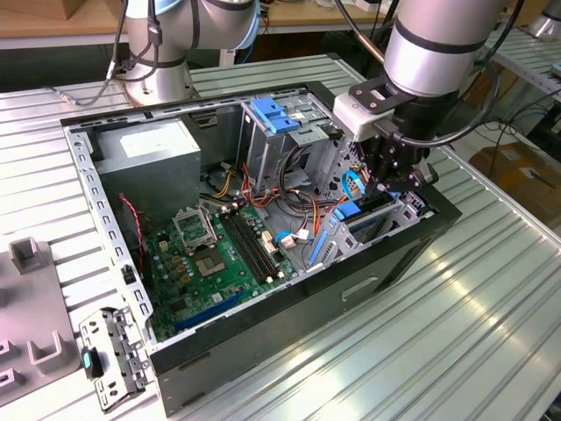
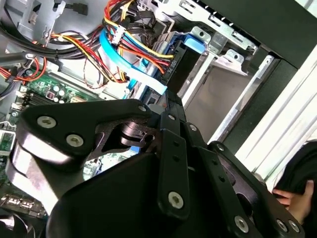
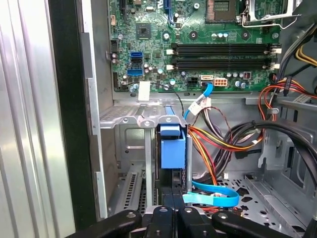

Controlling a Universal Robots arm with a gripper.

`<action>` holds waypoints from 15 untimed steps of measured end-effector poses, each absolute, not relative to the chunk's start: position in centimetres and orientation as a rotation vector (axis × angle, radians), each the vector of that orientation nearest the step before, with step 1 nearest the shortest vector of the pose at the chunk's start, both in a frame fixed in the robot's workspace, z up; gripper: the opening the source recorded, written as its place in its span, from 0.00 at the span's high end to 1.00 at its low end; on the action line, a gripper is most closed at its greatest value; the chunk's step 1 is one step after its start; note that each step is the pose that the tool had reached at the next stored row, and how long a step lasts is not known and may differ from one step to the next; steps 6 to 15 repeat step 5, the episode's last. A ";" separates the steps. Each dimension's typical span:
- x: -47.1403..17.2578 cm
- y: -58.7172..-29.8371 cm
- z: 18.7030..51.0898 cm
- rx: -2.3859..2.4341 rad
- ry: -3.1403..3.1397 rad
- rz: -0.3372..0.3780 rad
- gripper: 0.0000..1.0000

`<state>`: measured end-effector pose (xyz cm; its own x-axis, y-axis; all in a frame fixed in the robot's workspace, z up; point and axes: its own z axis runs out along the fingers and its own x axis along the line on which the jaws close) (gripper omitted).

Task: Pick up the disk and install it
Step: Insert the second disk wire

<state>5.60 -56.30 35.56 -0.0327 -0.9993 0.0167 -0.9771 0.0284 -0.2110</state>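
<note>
Currently we see the gripper (image 1: 396,180) lowered into the open computer case (image 1: 263,346), at the corner nearest the exterior view's right, directly above the metal drive bay (image 3: 130,119). The disk (image 3: 173,151) stands on edge in that bay, its blue plastic side rail (image 3: 170,130) facing upward between the bay's sheet-metal walls; in the exterior view the same blue edge (image 1: 364,209) shows just below the tool. We judge the edge-on attitude to be deliberate, since the rails must run along the bay's guides for the drive to seat. In the first wrist view the two black fingers (image 3: 162,214) lie side by side against the disk's near end, and we read them as clenched on the disk, although the contact itself is partly hidden. A blue flat data cable (image 3: 213,198) and a bundle of red, yellow and orange power wires (image 3: 218,141) pass just beside the bay, apart from the disk. The motherboard (image 1: 219,254) lies well apart. At the edge of the second wrist view a person's hand (image 2: 297,201) rests outside the case.
</note>
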 end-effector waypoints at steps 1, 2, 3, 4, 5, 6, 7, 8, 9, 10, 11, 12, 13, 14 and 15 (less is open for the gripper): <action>5.6 -56.3 35.6 -2.089 2.153 -0.256 0.89; 5.6 -56.3 35.6 -2.093 2.155 -0.263 0.89; 5.6 -56.3 35.6 -2.095 2.157 -0.268 0.89; 5.6 -56.2 35.6 -2.098 2.159 -0.275 0.89; 5.6 -56.2 35.6 -2.103 2.161 -0.285 0.89; 5.6 -56.2 35.6 -2.103 2.161 -0.285 0.89; 5.6 -56.2 35.6 -2.103 2.161 -0.285 0.89; 5.6 -56.2 35.6 -2.103 2.161 -0.285 0.89; 5.6 -56.2 35.6 -2.103 2.161 -0.285 0.89; 5.6 -56.2 35.6 -2.103 2.161 -0.285 0.89; 5.6 -56.2 35.6 -2.103 2.161 -0.285 0.89; 5.6 -56.2 35.6 -2.103 2.161 -0.285 0.89; 5.6 -56.2 35.6 -2.103 2.161 -0.285 0.89; 5.6 -56.2 35.6 -2.103 2.161 -0.285 0.89; 5.6 -56.2 35.6 -2.103 2.161 -0.285 0.89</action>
